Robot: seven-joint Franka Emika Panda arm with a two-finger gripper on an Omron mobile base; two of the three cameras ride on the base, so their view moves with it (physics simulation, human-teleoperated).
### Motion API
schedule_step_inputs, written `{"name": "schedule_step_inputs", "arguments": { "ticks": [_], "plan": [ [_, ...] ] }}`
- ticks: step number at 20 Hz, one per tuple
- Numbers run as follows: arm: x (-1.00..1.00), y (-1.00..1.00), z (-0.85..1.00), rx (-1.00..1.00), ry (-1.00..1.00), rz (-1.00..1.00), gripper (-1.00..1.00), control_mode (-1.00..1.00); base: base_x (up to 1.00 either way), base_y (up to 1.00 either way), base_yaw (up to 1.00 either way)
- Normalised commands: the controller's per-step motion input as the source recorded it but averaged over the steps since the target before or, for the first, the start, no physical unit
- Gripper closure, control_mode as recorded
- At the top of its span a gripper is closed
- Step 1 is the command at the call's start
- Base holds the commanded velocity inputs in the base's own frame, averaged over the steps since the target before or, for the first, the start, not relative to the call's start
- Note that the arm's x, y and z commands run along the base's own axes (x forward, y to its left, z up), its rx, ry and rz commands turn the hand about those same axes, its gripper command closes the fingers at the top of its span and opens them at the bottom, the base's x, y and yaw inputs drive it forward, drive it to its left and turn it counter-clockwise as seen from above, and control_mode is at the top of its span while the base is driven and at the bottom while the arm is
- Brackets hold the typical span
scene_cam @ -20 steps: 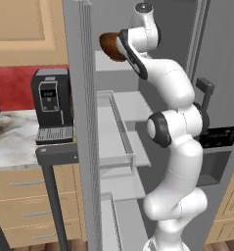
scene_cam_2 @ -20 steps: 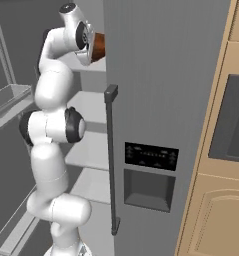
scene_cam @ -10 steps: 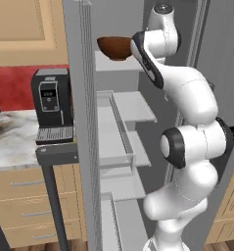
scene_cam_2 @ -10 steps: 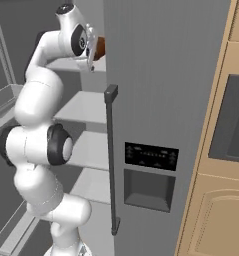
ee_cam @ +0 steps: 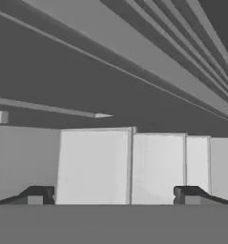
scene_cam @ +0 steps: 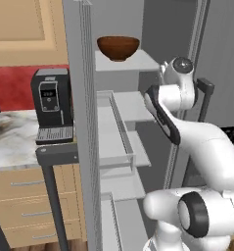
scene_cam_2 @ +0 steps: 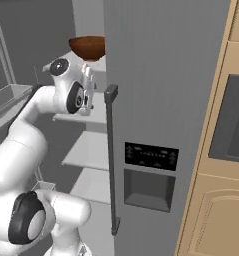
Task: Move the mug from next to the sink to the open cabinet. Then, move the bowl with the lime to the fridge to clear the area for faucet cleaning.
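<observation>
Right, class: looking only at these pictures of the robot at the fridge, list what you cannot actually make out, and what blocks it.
1. Inside of the round dark reddish-brown wooden bowl on the top shelf of the tall grey fridge: both base views look at it side-on, so its wall hides any contents.
2. Right edge of the bowl in the right base view: cut off by the fridge door.
3. The claw: its finger tips are cut off at the bottom of the hand view.

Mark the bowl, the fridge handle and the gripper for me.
bowl (scene_cam: 118,47): left base view, front of its wooden wall.
fridge handle (scene_cam_2: 111,160): right base view, middle of the vertical bar.
gripper (ee_cam: 113,195): hand view, the gap midway between the two fingertips.
</observation>
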Motion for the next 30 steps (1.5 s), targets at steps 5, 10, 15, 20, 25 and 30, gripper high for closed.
{"name": "schedule_step_inputs", "arguments": {
  "ticks": [5, 10, 15, 20, 25, 30],
  "plan": [
    [-1.00, -0.32, -0.48, 0.07, -0.11, 0.06, -1.00, -1.00, 0.00, 0.00, 0.00],
    [-1.00, -0.63, 0.03, 0.19, -0.04, 0.06, -1.00, -1.00, 0.00, 0.00, 0.00],
    [-1.00, -0.45, 0.03, 0.16, 0.00, 0.03, -1.00, -1.00, 0.00, 0.00, 0.00],
    [-0.80, -0.03, -0.01, 0.03, 0.03, 0.09, -1.00, -1.00, 0.00, 0.00, 0.00],
    [-0.16, 0.00, -0.03, 0.00, 0.01, 0.02, -1.00, 1.00, -0.80, 0.03, 0.32],
    [0.00, 0.00, 0.00, 0.00, 0.00, 0.00, -1.00, 1.00, -0.48, 0.77, 0.65]
  ]
}}
